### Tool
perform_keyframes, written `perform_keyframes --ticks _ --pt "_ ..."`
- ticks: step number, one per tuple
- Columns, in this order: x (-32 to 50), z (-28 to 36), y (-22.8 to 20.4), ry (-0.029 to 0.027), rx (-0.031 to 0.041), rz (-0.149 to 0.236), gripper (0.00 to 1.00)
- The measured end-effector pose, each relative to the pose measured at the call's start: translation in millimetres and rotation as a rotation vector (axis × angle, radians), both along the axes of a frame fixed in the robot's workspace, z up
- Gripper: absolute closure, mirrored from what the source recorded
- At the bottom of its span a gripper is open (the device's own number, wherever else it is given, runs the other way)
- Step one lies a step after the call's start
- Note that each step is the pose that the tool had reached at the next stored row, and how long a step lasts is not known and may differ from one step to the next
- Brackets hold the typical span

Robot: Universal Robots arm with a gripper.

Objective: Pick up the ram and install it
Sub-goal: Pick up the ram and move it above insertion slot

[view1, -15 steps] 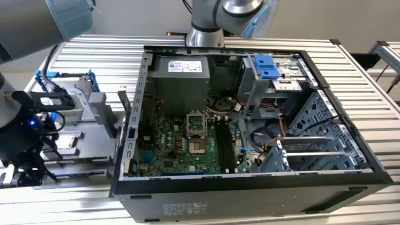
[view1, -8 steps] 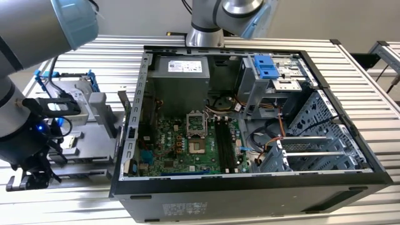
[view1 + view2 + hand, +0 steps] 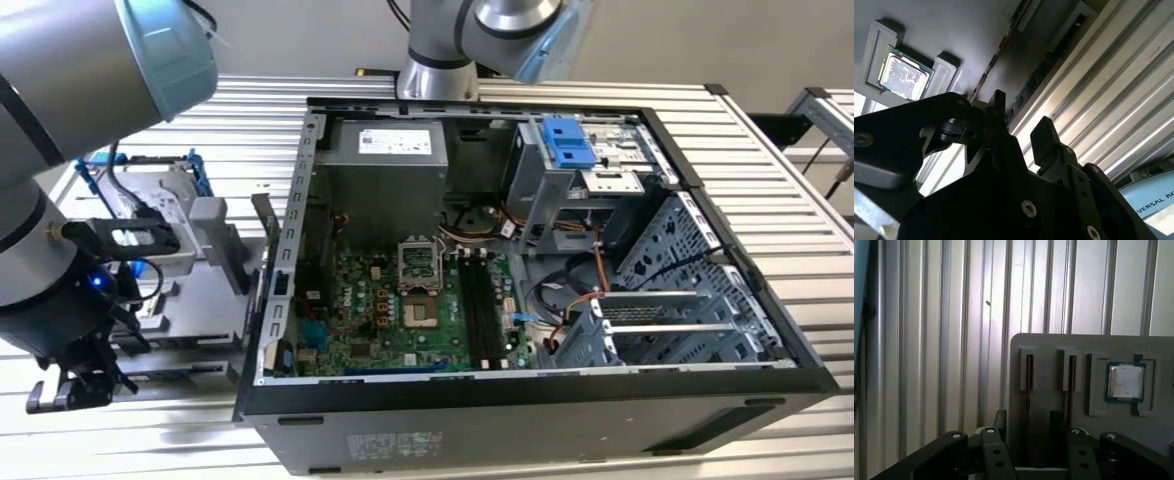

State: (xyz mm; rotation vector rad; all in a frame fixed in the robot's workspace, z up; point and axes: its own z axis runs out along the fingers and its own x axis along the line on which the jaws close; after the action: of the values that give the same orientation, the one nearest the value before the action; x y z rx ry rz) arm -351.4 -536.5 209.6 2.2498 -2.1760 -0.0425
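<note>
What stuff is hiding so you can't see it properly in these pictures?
- The ram, first wrist view: it stands edge-on in its holder slot, so chips and label are hidden.
- One end of the ram, first wrist view: behind the gripper.
- The holder, exterior view: partly behind the arm.
- The motherboard slots, exterior view: clips too small to tell open or shut.

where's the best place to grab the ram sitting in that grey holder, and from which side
Pinch the ram by its two flat faces near mid-length of its exposed long edge, coming straight down from above. It stands on edge in a narrow slot of the grey holder, so only that edge is free.
</note>
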Motion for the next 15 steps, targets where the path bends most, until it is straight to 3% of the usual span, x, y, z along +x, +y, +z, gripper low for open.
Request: perform_keyframes --ticks 4,10,15 --pt "-0.1 -4.9 1.0 0.0000 0.0000 -0.001 0.00" --pt "-0.1 -12.1 6.3 -0.0001 0.0001 0.000 0.00" --pt "-0.2 -14.0 6.5 0.0000 -0.0002 0.000 0.00"
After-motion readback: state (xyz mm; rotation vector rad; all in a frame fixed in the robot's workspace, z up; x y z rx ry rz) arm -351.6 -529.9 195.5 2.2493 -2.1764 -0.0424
